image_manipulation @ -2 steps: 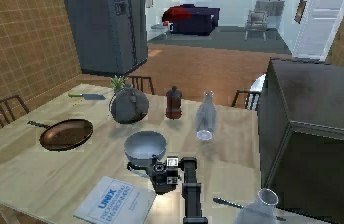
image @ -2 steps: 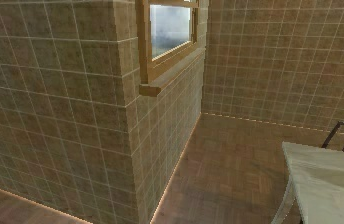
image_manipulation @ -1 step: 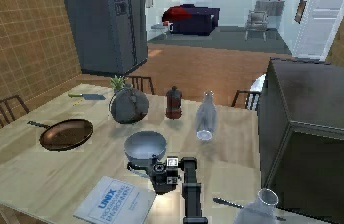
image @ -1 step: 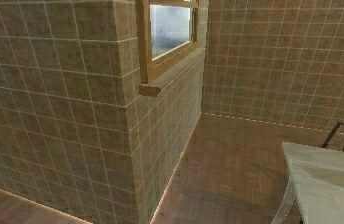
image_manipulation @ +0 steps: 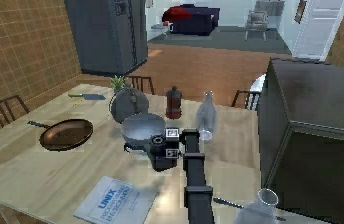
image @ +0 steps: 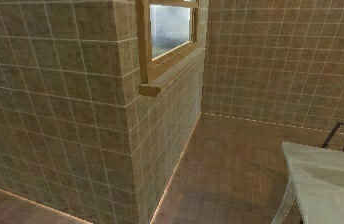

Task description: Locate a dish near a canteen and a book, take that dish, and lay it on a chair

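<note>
Pincer reached the grey dish on the worktop, between the dark canteen and the book; I could not tell whether it held anything. The grasp seemed in hand; next it needed a clean lift, then a chair.

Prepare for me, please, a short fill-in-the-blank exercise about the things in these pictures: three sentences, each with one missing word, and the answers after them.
1. The brown frying pan lies on the wooden ____.
2. The grey bowl stands between that pan and the clear glass ____.
3. In the forward view, the window sits in a ____ wall.

Missing words: table; bottle; tiled.
</note>
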